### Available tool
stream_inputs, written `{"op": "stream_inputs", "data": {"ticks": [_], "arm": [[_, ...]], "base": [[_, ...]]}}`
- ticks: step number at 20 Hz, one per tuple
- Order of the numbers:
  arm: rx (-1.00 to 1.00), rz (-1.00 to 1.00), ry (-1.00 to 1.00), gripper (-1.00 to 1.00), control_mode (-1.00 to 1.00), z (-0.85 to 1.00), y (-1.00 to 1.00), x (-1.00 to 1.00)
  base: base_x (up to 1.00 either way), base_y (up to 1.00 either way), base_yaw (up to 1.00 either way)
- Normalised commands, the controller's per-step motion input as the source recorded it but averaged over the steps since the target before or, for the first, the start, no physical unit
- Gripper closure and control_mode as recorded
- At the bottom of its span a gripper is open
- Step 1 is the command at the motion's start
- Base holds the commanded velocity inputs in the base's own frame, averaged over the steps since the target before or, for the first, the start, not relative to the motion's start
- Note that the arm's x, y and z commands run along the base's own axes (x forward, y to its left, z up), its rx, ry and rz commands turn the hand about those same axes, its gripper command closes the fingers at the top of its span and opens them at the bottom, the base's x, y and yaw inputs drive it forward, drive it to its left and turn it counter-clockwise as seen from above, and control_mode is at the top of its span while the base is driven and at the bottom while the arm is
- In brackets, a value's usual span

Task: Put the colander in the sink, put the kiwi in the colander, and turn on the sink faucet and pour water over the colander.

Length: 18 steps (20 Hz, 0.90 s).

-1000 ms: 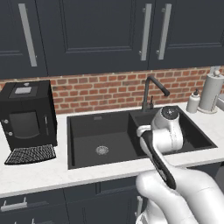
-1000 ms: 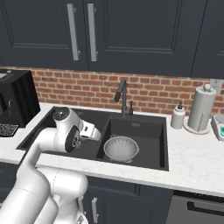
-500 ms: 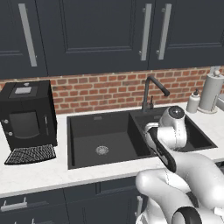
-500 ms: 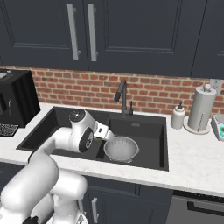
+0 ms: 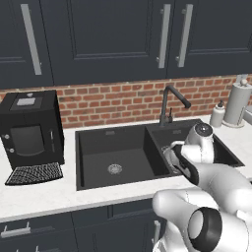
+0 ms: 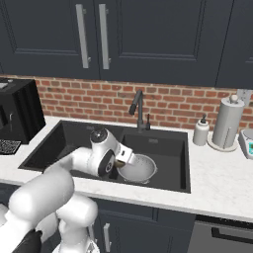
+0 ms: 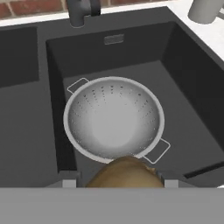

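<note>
Fingers point(image 7: 65, 181) clamped on kiwi point(image 7: 124, 173), one grey tip either side of the brown fruit at bottom of hand view; grip looks firm, fruit centred between tips. Gripper point(image 6: 124, 157) above near rim of colander point(image 6: 137, 168). Colander upright on floor of right basin of sink point(image 6: 184, 170), empty, side handles on a diagonal in hand view. Sink faucet point(image 6: 139, 109) behind basin, no stream visible.

Step in hand, judged: kiwi into colander. First step apparently done; faucet not yet begun.

To do well:
- Carry fruit forward until over bowl centre, not over near rim.
- Lower into bowl before release; short drop, since round fruit likely to roll or bounce on curved metal.
- Keep clear of rim and handles; light colander probably slides if nudged.
- Part fingers fully, lift straight up.
</note>
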Motion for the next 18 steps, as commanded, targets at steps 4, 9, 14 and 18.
{"op": "stream_inputs", "data": {"ticks": [4,9,14,18], "arm": [[0.00,-0.03,0.00,1.00,-1.00,-0.39,-0.23,0.08],[0.00,-0.01,0.00,1.00,-1.00,-0.48,-0.10,0.22],[0.00,0.00,0.00,1.00,-1.00,-0.38,-0.01,0.20],[0.00,0.00,0.00,1.00,-1.00,-0.27,0.00,0.16]], "base": [[0.00,0.00,0.00],[0.00,0.00,0.00],[0.00,0.00,0.00],[0.00,0.00,0.00]]}}
